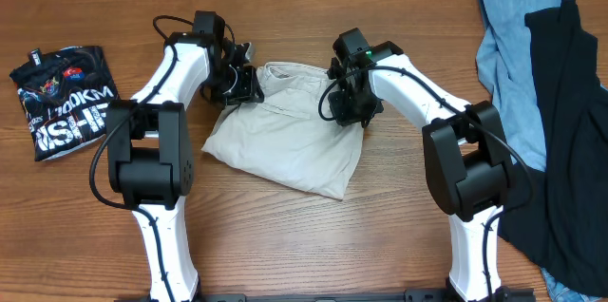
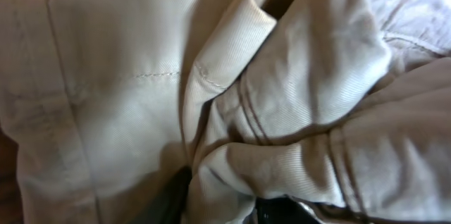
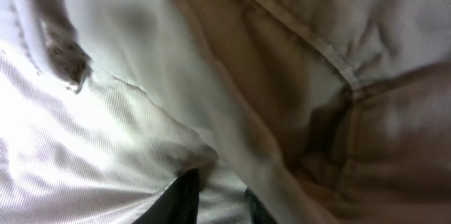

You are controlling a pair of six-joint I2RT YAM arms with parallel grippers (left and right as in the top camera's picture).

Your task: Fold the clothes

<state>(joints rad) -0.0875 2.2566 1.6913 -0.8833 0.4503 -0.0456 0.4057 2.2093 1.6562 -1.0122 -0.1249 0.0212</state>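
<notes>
Beige shorts [image 1: 285, 136] | folded | long axis diagonal | waistband far end

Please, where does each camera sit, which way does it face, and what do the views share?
Overhead: above the table, facing down at the shorts; left arm and right arm show.
Left wrist: on the left arm, close on bunched shorts fabric; left pincer shows at the bottom edge.
Right wrist: on the right arm, close on shorts fabric; right pincer shows at the bottom edge.
Shared: all see the shorts.
</notes>
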